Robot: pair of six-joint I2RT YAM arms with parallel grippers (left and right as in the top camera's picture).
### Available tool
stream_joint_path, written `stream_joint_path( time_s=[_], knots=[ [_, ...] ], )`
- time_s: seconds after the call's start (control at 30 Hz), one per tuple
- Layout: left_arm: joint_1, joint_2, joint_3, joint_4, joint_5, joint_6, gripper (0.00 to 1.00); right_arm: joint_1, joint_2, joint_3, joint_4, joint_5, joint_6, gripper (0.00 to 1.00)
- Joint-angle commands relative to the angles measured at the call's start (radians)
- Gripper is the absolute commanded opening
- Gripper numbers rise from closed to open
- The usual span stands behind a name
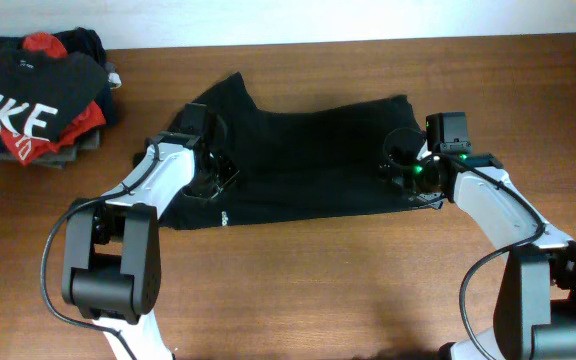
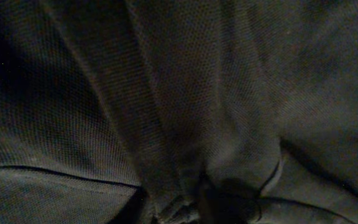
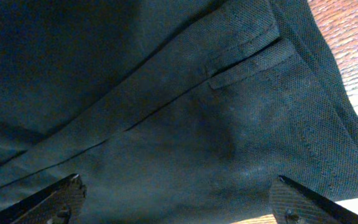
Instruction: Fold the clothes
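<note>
The plain black T-shirt (image 1: 298,160) lies crumpled and partly doubled over across the middle of the wooden table (image 1: 318,280). My left gripper (image 1: 211,170) is down on its left part. In the left wrist view dark fabric (image 2: 166,93) fills the frame and its folds gather into a bunch at my jaws (image 2: 194,211), which look shut on it. My right gripper (image 1: 405,168) is at the shirt's right edge. In the right wrist view its fingers (image 3: 176,186) are wide apart, just over the fabric (image 3: 166,112) near a stitched hem.
A pile of folded garments (image 1: 78,140) sits at the far left back, topped by a black shirt with large white NIKE letters (image 1: 18,110). Bare wood (image 3: 353,37) shows beside the shirt's right edge. The table's back edge runs along the top.
</note>
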Motion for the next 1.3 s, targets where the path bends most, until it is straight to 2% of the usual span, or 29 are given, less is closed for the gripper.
stream_joint_path(
  time_s=[0.0, 0.1, 0.13, 0.4, 0.87, 0.9, 0.93, 0.97, 1.03, 1.1, 1.27],
  knots=[
    [-0.002, 0.011, 0.023, -0.005, 0.008, 0.001, 0.12, 0.010, 0.003, 0.000, 0.003, 0.003, -0.001, 0.99],
    [-0.002, 0.008, 0.035, -0.005, 0.009, 0.004, 0.06, 0.010, 0.003, 0.000, 0.004, 0.005, 0.000, 0.99],
    [-0.002, 0.006, 0.040, -0.005, 0.010, 0.004, 0.01, 0.010, 0.003, 0.000, 0.003, 0.005, 0.000, 0.99],
    [-0.002, -0.005, 0.085, 0.004, 0.011, 0.005, 0.01, 0.010, 0.003, 0.000, 0.003, 0.005, 0.000, 0.99],
    [-0.002, -0.004, 0.086, 0.132, -0.034, 0.006, 0.04, 0.010, 0.003, 0.000, 0.003, 0.005, 0.000, 0.99],
    [-0.002, -0.004, 0.086, 0.141, -0.043, 0.011, 0.07, 0.010, 0.003, 0.000, 0.003, 0.005, 0.000, 0.99],
    [-0.002, -0.004, 0.086, 0.146, -0.050, 0.011, 0.14, 0.010, 0.003, 0.000, 0.003, 0.005, 0.000, 0.99],
    [-0.002, -0.004, 0.086, 0.148, -0.055, 0.012, 0.31, 0.010, 0.003, 0.000, 0.003, 0.005, 0.000, 0.99],
    [-0.003, -0.004, 0.086, 0.150, -0.057, 0.012, 0.77, 0.010, 0.003, 0.000, 0.003, 0.005, 0.000, 0.99],
    [-0.005, -0.004, 0.086, 0.153, -0.056, 0.031, 0.99, 0.010, 0.003, 0.000, 0.003, 0.005, 0.000, 0.99],
    [-0.014, -0.005, 0.086, 0.168, -0.054, 0.110, 0.99, 0.010, 0.003, 0.000, 0.003, 0.005, 0.000, 0.99]
  ],
)
